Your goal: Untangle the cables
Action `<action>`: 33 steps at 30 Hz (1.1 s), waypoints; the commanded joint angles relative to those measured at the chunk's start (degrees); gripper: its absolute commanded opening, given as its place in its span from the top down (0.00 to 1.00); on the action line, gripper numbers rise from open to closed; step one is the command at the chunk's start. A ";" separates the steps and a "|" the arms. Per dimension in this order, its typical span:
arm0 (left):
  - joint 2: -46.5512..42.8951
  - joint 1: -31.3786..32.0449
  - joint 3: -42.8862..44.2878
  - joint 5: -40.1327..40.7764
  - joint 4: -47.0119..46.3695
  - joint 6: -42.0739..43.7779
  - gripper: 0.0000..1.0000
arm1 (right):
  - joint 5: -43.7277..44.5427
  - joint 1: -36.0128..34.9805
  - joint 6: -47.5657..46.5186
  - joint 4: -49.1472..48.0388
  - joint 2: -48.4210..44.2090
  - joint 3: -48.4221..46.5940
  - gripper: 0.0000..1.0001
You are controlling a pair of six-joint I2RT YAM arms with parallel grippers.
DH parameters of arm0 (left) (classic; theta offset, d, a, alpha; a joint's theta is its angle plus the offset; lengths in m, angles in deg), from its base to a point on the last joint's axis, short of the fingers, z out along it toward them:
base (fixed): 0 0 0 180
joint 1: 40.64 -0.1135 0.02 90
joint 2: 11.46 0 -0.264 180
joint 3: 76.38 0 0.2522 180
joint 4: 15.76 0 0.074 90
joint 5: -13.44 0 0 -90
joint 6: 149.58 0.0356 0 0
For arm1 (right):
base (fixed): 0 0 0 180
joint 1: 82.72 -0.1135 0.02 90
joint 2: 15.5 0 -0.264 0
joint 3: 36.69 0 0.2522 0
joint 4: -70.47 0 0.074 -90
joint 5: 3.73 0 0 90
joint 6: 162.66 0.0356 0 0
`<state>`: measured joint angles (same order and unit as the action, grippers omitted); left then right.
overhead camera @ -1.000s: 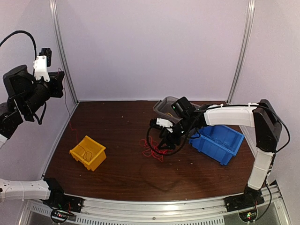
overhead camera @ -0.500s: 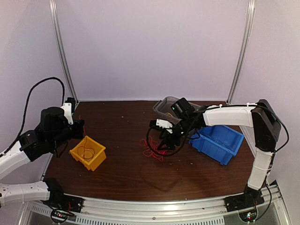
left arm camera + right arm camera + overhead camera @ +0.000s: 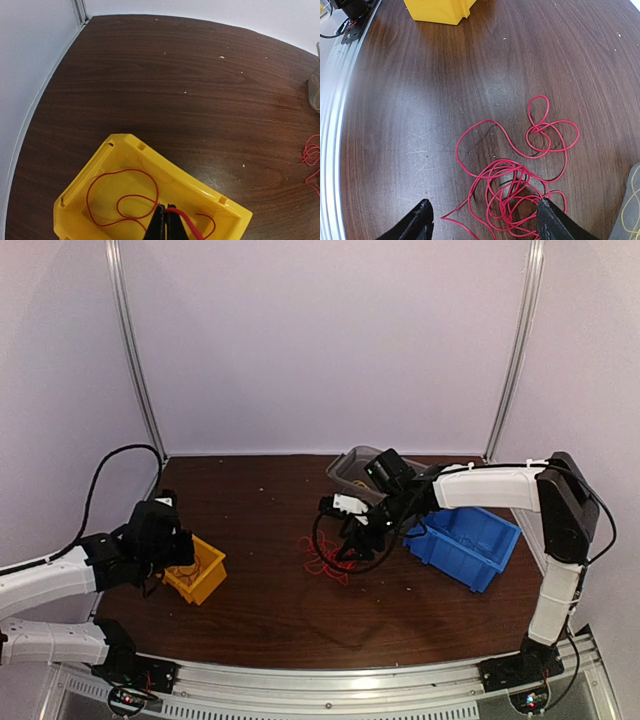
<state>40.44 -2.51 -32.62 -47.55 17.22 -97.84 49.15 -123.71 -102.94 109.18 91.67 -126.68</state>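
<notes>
left gripper (image 3: 164,222), jaws together on a red cable (image 3: 184,219) looped inside the yellow bin (image 3: 170,167) at left; right gripper (image 3: 485,220), jaws apart, over the tangled red cables (image 3: 510,185) at scene centre

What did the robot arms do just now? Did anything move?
The left gripper swung down from high by the wall to the yellow bin, lowering the red cable it pinches shut into it. The right gripper stayed open over the red tangle; the blue bin stayed put.

Table (image 3: 260,610) bears red cables (image 3: 325,560) and 3 bins (image 3: 470,540).
</notes>
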 commanded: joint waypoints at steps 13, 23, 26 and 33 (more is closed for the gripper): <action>6.79 -6.05 16.27 0.54 -1.49 6.87 0.37 | -1.30 0.12 -0.48 1.26 -1.71 -0.08 0.28; 10.76 -5.71 18.70 -28.43 -19.50 9.13 0.56 | -1.55 4.77 1.84 2.08 -1.74 -1.79 0.30; 17.78 -2.58 20.63 -33.38 -21.16 9.94 0.62 | -1.18 6.79 1.99 3.03 -2.99 -2.25 0.34; 34.57 4.41 28.38 -35.10 -17.80 13.80 0.53 | -1.71 7.47 2.14 3.34 -7.23 1.81 0.39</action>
<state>68.63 -0.31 -9.49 -78.45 -0.15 -86.89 48.60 -115.67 -101.30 112.11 88.68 -126.83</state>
